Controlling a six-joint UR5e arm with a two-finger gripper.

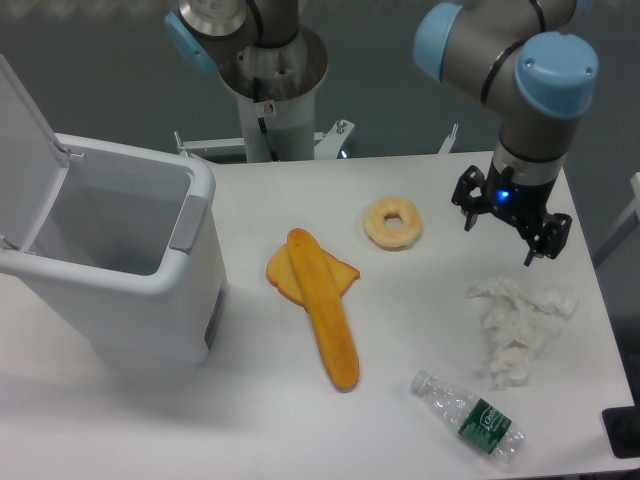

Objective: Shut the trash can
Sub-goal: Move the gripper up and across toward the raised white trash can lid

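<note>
The trash can (150, 300) is a large white boxy bin at the left of the table. Its lid (22, 140) stands raised at the far left, leaving the inside open to view. A grey latch tab (186, 222) sits on the rim facing the table's middle. My gripper (503, 225) hangs at the right side of the table, far from the bin, above the tabletop. Its two black fingers are spread apart and hold nothing.
An orange-yellow flat toy piece (322, 305) lies in the table's middle, with a pale ring-shaped doughnut (393, 222) behind it. A crumpled white tissue (520, 320) lies under the gripper's right. A clear plastic bottle (468, 415) rests near the front edge.
</note>
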